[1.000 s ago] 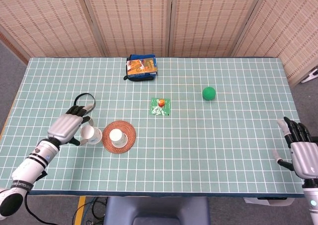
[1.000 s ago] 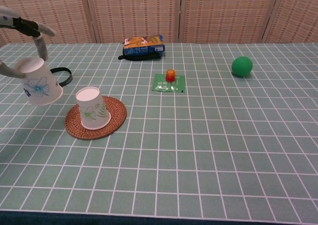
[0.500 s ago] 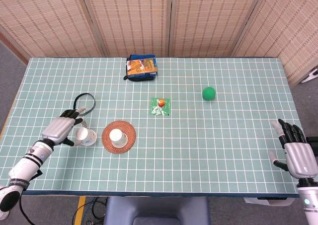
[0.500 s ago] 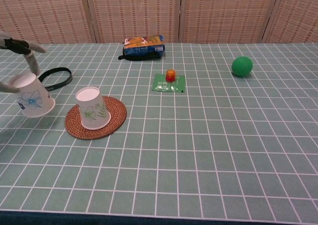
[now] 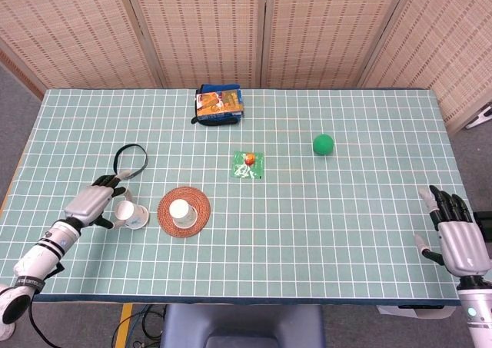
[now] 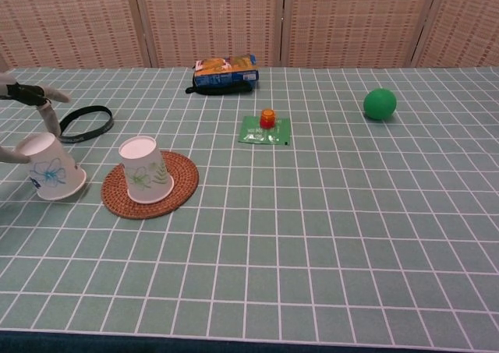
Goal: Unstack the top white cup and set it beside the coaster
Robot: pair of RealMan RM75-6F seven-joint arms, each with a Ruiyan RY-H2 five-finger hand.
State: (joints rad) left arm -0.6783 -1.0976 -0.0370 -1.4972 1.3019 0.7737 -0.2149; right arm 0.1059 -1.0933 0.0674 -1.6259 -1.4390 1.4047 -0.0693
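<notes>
A white paper cup with a blue flower (image 6: 51, 167) stands upside down and slightly tilted on the table just left of the woven coaster (image 6: 184, 175). My left hand (image 5: 94, 203) holds it from the left, and in the chest view its fingers (image 6: 48, 111) lie against the cup's side. From the head view this cup (image 5: 131, 214) shows beside the coaster (image 5: 197, 210). A second white cup with a green leaf print (image 6: 145, 171) sits upside down on the coaster. My right hand (image 5: 455, 239) hangs open at the table's front right edge, holding nothing.
A black band loop (image 5: 129, 160) lies just behind the left hand. At the back stands a snack box (image 5: 219, 104). A green packet with an orange cap (image 5: 248, 164) lies mid-table, and a green ball (image 5: 323, 144) to its right.
My left hand has carried the blue-flower cup down and to the left, from above the table to the surface beside the coaster. The right hand sank slightly.
</notes>
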